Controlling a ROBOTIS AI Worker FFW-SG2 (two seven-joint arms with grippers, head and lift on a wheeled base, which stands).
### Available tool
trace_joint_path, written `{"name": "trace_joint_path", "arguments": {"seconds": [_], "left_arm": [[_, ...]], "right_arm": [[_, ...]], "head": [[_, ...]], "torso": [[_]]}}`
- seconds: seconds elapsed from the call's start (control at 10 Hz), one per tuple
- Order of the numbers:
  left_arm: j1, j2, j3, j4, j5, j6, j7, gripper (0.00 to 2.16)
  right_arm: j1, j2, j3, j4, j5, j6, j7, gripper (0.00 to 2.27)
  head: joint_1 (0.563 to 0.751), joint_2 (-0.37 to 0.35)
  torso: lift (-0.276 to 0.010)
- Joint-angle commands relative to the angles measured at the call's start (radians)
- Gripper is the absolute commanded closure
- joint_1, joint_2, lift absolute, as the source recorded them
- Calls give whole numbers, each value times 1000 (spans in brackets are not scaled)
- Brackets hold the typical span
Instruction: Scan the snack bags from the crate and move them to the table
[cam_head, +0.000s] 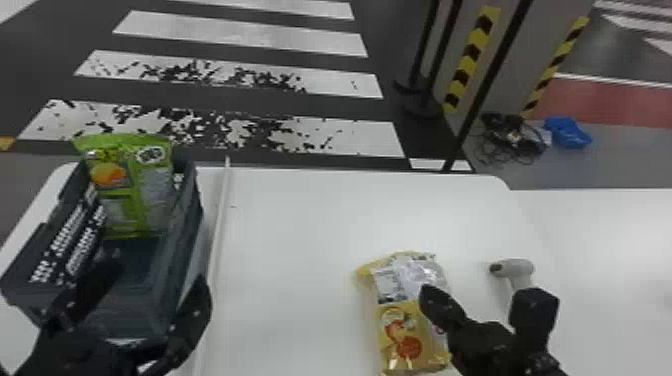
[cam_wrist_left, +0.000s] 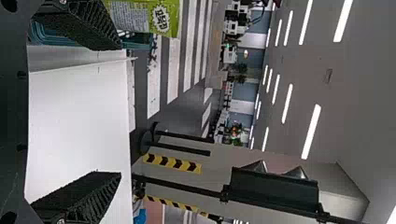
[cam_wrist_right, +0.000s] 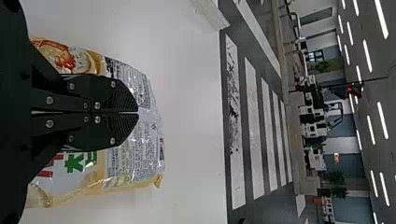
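In the crate (cam_head: 185, 225), head view: green snack bag (cam_head: 132, 186) upright, probably light, crinkly, crushable. Yellow snack bag (cam_head: 407, 320) lies on the worktop (cam_head: 300, 225).

Left wrist view: my left pincer (cam_wrist_left: 119, 111) wide, empty. I'd grip the green bag's upper sides gently; film may slip.

Right wrist view: my right pincer (cam_wrist_right: 137, 112) closed, over the yellow bag.

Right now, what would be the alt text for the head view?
A green snack bag upright in a dark crate at the left of a white table, the open left claw at the crate's near end; right of center, a yellow snack bag lies below the shut right claw, with a pale scanner farther right.
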Motion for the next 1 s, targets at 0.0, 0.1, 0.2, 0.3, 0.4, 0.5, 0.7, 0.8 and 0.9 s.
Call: {"name": "trace_joint_path", "arguments": {"seconds": [0.0, 0.1, 0.2, 0.3, 0.4, 0.5, 0.7, 0.8, 0.9], "left_arm": [[9, 10, 0, -2, -3, 0, 0, 29], [15, 15, 2, -2, -4, 0, 0, 29], [22, 18, 5, 0, -4, 0, 0, 29], [29, 21, 11, 0, -4, -12, 0, 29], [31, 26, 13, 0, -4, -12, 0, 29], [31, 32, 14, 0, -4, -15, 1, 29], [31, 32, 11, 0, -4, -15, 0, 29], [31, 32, 7, 0, -4, -18, -3, 29], [35, 33, 5, -2, -4, -21, -5, 29]], "right_arm": [[-30, 0, 25, 45, 17, -31, 0, 2243], [-55, 0, 38, 85, 35, -71, 0, 2243], [-70, 0, 40, 121, 41, -104, 0, 2243], [-75, -8, 38, 157, 49, -144, 0, 2243], [-72, -9, 38, 197, 40, -184, 2, 2243], [-64, -9, 32, 241, 37, -249, 2, 2243], [-55, -8, 23, 313, 26, -331, 0, 2243], [-56, -3, 17, 336, 24, -353, -4, 2243], [-58, -2, 17, 345, 20, -374, -4, 2243]], "head": [[695, -170], [695, -163], [695, -153], [695, -149], [695, -149], [695, -153], [695, -172], [695, -178], [695, -192]], "torso": [[-95], [-95], [-95], [-95], [-95], [-95], [-95], [-95], [-95]]}}
